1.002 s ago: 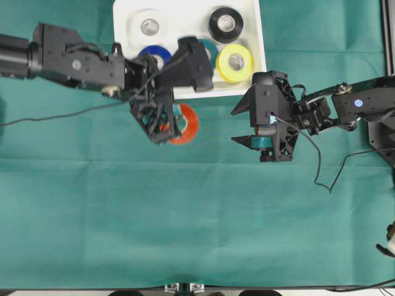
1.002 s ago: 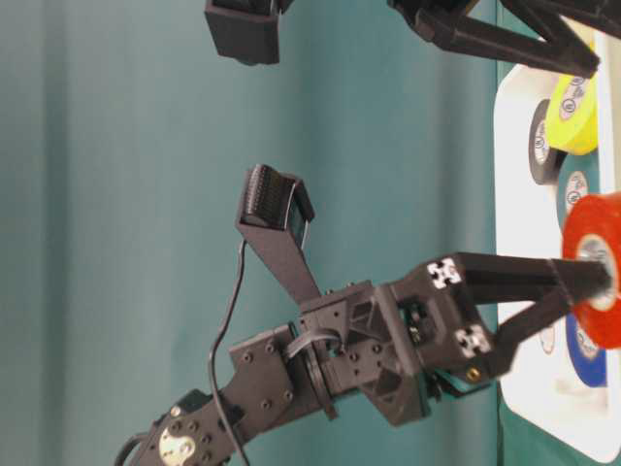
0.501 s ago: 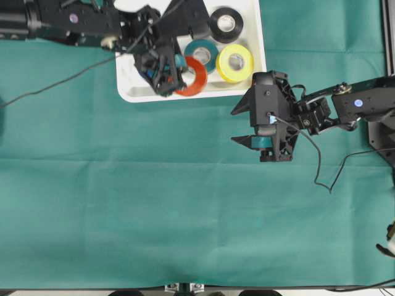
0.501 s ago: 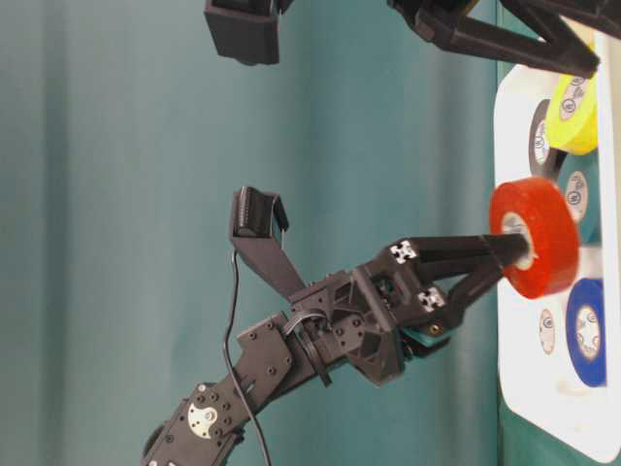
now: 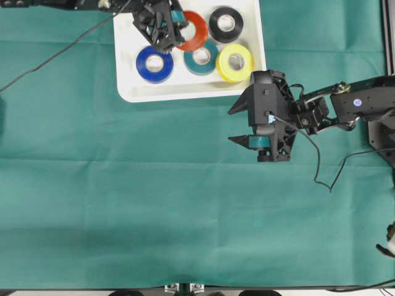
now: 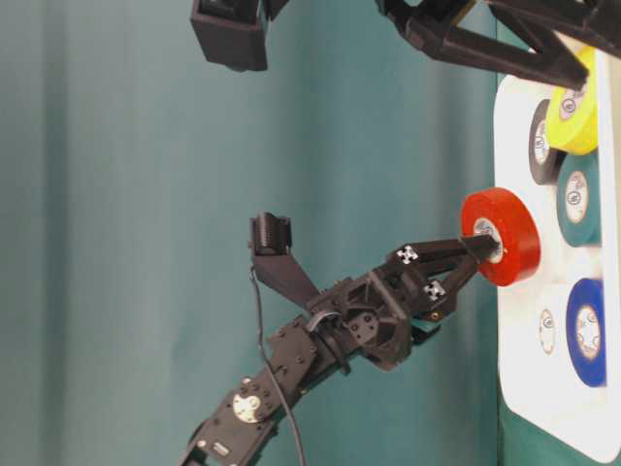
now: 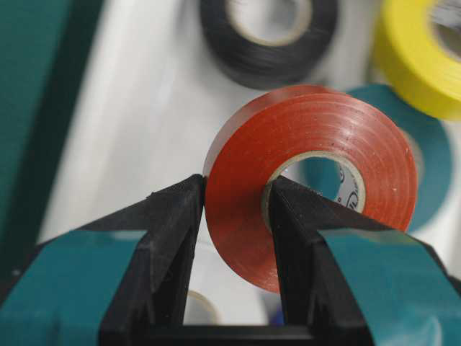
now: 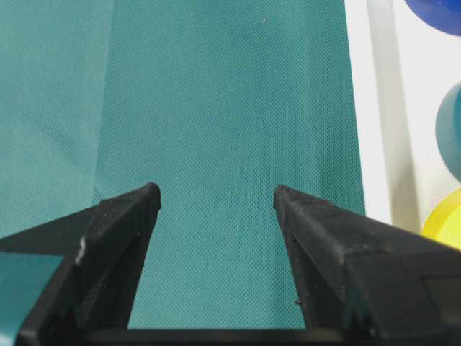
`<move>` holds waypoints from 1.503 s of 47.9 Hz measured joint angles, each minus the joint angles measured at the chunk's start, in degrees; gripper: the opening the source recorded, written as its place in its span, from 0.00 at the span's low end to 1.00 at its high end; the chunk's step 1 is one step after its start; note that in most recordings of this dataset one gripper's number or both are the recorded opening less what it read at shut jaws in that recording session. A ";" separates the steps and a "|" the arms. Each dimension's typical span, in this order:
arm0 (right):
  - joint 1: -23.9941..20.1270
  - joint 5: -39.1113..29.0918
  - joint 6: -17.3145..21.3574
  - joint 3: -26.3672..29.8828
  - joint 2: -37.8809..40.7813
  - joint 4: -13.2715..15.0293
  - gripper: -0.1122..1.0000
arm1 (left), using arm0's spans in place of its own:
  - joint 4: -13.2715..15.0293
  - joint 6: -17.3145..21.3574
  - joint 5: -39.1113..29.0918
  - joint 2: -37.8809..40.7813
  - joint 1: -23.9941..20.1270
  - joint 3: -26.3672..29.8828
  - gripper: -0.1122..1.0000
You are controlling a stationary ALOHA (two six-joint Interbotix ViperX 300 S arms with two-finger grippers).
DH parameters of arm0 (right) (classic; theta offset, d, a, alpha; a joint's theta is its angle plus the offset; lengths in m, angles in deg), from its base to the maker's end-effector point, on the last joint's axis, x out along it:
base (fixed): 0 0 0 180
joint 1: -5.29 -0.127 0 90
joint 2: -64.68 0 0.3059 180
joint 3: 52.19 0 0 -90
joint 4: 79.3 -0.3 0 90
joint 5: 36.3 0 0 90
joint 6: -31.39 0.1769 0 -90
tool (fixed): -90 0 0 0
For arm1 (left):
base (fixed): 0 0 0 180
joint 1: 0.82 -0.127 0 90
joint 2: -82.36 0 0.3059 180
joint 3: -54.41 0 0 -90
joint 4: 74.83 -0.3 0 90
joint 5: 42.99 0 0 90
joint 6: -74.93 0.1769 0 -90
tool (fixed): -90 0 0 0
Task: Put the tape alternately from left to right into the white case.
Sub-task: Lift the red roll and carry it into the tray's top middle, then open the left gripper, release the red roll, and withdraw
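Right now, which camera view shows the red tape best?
The left wrist view: the red tape fills it, one finger through its core. The table-level view shows it at a slant above the white case; overhead the left gripper partly covers it.

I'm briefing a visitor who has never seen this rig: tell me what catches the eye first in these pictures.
The red tape roll stands out first: the left gripper has it pinched through its core, slightly tilted, above the white case. Next come the blue, teal, yellow and black rolls lying flat in that case. The right gripper hangs empty over the green cloth, jaws apart.
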 measured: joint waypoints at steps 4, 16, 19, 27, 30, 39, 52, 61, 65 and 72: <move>0.00 0.00 0.00 0.00 0.09 0.00 0.75 | 0.00 0.62 1.32 0.62 -1.14 -0.09 0.07; 0.00 0.00 0.00 0.26 0.44 0.00 0.75 | 0.00 4.66 2.55 1.14 -3.16 0.00 0.07; 0.00 0.18 0.00 0.35 0.44 0.00 0.75 | 0.00 6.06 2.46 1.14 -3.08 0.00 0.07; 0.00 0.00 0.00 0.35 0.44 0.00 0.75 | 0.00 6.77 2.55 1.14 -2.81 0.00 0.07; 0.09 0.00 0.00 0.44 0.44 0.00 0.75 | 0.00 6.77 2.55 1.14 -2.81 0.00 0.07; 0.00 0.00 0.00 0.44 0.44 0.00 0.75 | 0.00 7.03 2.55 1.14 -2.72 0.00 0.07; 0.00 0.00 0.00 0.44 0.53 0.00 0.75 | 0.00 7.21 2.64 1.14 -1.23 0.00 0.54; 0.00 0.00 0.00 0.44 0.53 0.00 0.75 | 0.00 7.21 2.64 1.05 -0.79 0.00 0.64; 0.00 0.18 -0.09 0.44 0.53 0.00 0.75 | 0.00 7.21 2.64 0.62 -0.44 -0.35 0.65; 0.00 0.00 0.00 0.44 0.53 0.00 0.75 | 0.00 7.21 2.64 -1.58 0.70 -2.02 0.65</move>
